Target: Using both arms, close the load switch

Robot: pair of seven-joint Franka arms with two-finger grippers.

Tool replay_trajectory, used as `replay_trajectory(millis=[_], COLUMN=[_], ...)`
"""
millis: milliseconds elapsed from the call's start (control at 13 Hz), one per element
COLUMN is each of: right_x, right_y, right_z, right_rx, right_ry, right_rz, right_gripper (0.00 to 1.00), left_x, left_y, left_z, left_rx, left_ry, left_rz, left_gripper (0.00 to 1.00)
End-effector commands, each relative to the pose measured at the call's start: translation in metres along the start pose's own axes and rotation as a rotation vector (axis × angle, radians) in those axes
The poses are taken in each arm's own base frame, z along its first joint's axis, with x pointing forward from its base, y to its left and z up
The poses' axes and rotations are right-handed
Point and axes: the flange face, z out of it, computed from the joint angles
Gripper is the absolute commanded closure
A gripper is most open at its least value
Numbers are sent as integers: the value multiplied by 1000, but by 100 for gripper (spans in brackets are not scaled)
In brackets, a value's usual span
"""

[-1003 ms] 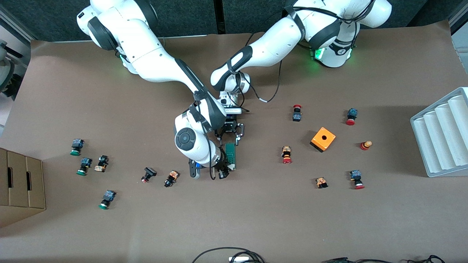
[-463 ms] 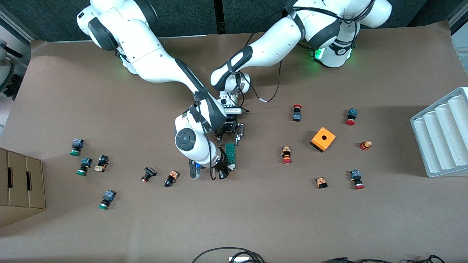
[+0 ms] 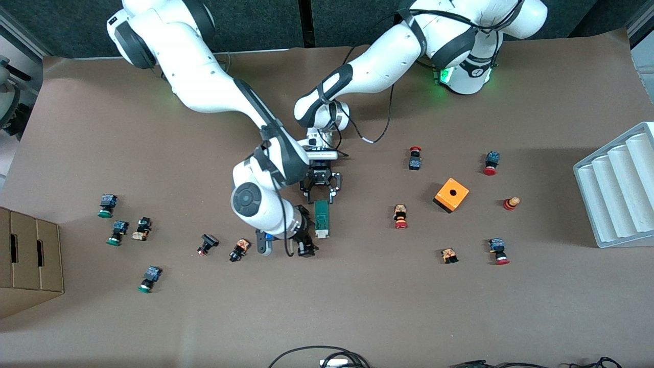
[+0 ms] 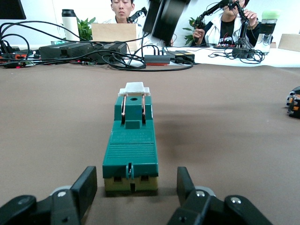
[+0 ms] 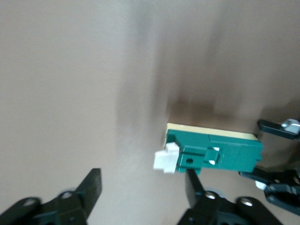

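Note:
The dark-green load switch (image 3: 321, 217) lies flat at the table's middle, its white tab (image 3: 322, 234) on the end nearer the front camera. My left gripper (image 3: 320, 193) sits low at the switch's opposite end, open. In the left wrist view its fingers (image 4: 89, 185) flank that end of the switch (image 4: 131, 150) with gaps on both sides. My right gripper (image 3: 305, 249) is beside the tab end, toward the right arm's end of the table, open and holding nothing. In the right wrist view the switch (image 5: 220, 154) and its tab (image 5: 166, 161) lie just off one of its fingers (image 5: 192, 183).
Small red- and green-capped push buttons are scattered toward both ends of the table. An orange cube with a hole (image 3: 451, 194) stands toward the left arm's end, with a white ridged tray (image 3: 618, 189) at the table's edge. A cardboard box (image 3: 28, 255) sits at the right arm's end.
My right gripper has opened and pulled off the switch's white-tab end, sliding toward the right arm's end of the table. The left gripper and the switch have stayed put.

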Motion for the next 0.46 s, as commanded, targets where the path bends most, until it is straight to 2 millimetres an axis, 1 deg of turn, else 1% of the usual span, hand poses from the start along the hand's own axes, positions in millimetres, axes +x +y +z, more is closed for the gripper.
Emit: replay_trajectory(millis=[0,154,309,386], right_x=[2,15,42,57], right_y=[1,11,19,23], right_z=[-80,-134,-195,-224], right_rx=[-7,10,-54,-66], right_ry=[-26,12,-4,-13], right_rz=[-153,-299,-442,-517], right_gripper=[0,0,0,0], left_x=[-13,-12,-12,-12], left_y=[-1,-2,-2,-2], left_z=[9,10,10,10], left_rx=[1,3,3,3], left_ry=[4,3,3,3], left_rz=[-5,-7,-5,-5], left_gripper=[25,25,24,21])
